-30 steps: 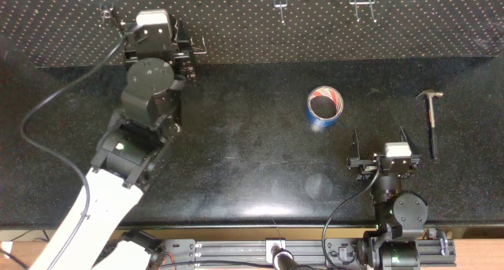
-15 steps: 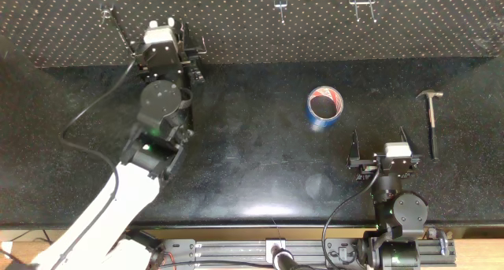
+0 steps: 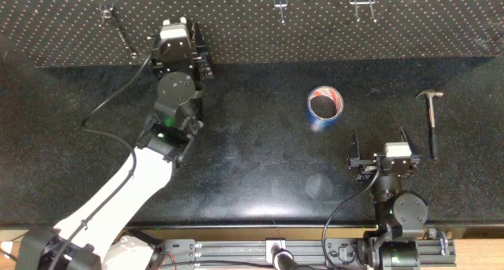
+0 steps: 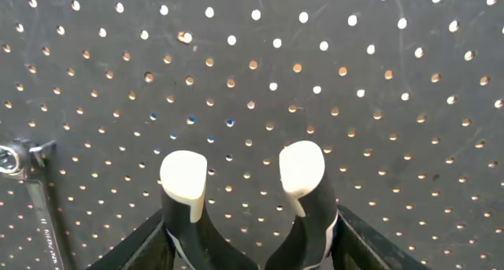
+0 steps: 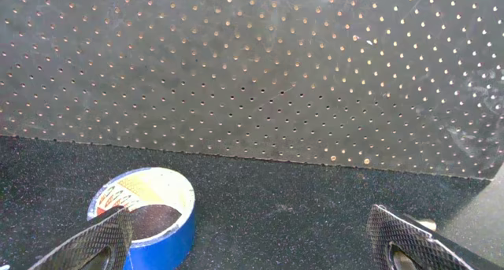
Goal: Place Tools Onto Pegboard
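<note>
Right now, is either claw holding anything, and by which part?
Nothing is held: the left gripper is open by the pegboard, the right gripper open too.

We note the pegboard [image 3: 236,26] standing along the far edge of the table [image 3: 252,168]. On its left part hangs the wrench [image 3: 118,31]. The left gripper [image 4: 242,175] sits up against the board, just right of the wrench and apart from it. Two hooks [image 3: 280,9] [image 3: 361,9] sit on the board right of centre, side by side. On the table, the tape roll [image 3: 324,107] lies right of centre, in front of the hooks. The hammer [image 3: 431,120] lies near the right edge, well apart from the roll. The right gripper [image 3: 379,136] stands nearer the front edge, between roll and hammer.
</note>
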Robot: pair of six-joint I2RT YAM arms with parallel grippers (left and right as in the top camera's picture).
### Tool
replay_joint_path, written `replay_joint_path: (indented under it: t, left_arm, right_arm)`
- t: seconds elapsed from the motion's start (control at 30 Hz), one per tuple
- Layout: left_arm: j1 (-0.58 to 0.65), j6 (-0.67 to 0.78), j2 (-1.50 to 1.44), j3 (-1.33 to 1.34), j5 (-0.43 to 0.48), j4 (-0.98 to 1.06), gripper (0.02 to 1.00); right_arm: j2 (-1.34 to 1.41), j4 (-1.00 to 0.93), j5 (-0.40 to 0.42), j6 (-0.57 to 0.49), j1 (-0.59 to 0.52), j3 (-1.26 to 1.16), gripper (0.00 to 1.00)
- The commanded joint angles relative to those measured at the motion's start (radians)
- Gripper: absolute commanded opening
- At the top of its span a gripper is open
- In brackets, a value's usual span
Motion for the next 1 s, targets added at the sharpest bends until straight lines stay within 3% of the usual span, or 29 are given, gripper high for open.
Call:
replay_joint_path:
  t: [0.03, 1.0]
  left_arm:
    - [0.002, 0.01, 0.013, 0.003, -0.06, 0.019, 0.029]
    - [0.037, -0.029, 0.183, 0.048, -0.035, 0.023, 0.029]
  right_arm:
    - [-0.006, -0.002, 0.005, -0.003, -0.003, -0.005, 0.974]
    - [-0.006, -0.002, 0.005, -0.003, -0.003, -0.005, 0.976]
